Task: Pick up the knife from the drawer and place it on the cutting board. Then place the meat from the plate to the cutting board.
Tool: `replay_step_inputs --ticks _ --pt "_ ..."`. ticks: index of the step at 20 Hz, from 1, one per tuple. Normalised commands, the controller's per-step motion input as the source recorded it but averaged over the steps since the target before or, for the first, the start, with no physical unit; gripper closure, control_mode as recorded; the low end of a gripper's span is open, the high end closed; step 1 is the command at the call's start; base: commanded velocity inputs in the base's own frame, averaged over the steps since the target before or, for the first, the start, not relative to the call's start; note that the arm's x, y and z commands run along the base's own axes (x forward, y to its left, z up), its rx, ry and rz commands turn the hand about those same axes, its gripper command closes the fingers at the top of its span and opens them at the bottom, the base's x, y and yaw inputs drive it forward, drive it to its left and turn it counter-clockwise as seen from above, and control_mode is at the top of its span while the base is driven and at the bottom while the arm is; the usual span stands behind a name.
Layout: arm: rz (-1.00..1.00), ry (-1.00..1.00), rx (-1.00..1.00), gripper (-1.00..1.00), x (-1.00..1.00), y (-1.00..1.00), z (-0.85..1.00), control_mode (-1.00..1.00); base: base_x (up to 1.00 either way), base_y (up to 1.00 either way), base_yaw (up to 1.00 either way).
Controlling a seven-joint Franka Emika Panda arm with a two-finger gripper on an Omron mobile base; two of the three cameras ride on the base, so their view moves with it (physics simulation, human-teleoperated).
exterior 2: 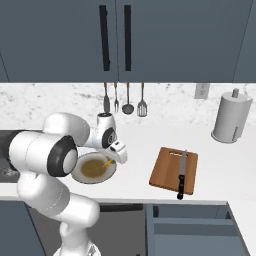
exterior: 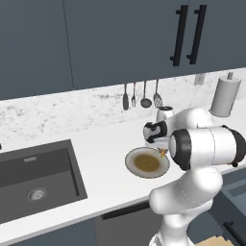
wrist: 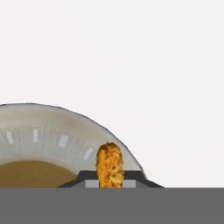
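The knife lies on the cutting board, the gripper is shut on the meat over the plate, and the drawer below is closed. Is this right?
Not quite: the drawer is open, as the right base view shows. The knife does lie on the cutting board, and the gripper is shut on the meat over the plate.

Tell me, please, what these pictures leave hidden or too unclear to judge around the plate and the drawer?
- Fingers: hand view, cut off by the bottom edge; contact with the meat unclear.
- Plate: right base view, left rim partly hidden by the arm.
- Drawer: right base view, cut off by the bottom edge.
- Knife blade edge: too small.
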Motion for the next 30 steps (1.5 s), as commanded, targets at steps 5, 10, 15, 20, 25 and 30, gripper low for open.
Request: replay_step_inputs --ticks 5,10,15,20,25,30 --pt "0.17 0.04 0.00 1.00 0.14 -1.00 0.14 -1.00 0.00 0.00 0.00" --pt "0.30 0.05 0.00 1.00 0.01 -1.00 0.09 -1.00 0.00 0.00 0.00" --pt "0.32 0.00 0.02 1.00 0.06 -1.00 0.12 -1.00 0.00 0.00 0.00" --pt "0.26 0.00 0.05 1.00 0.00 -0.92 0.00 -1.00 0.00 0.00 0.00" --pt "0.17 0.00 0.02 1.00 0.20 -0.67 -0.10 -1.00 0.00 0.00 0.00" --pt "0.05 0.00 0.00 1.00 0.07 -0.28 -0.15 -1.00 0.00 0.00 0.00"
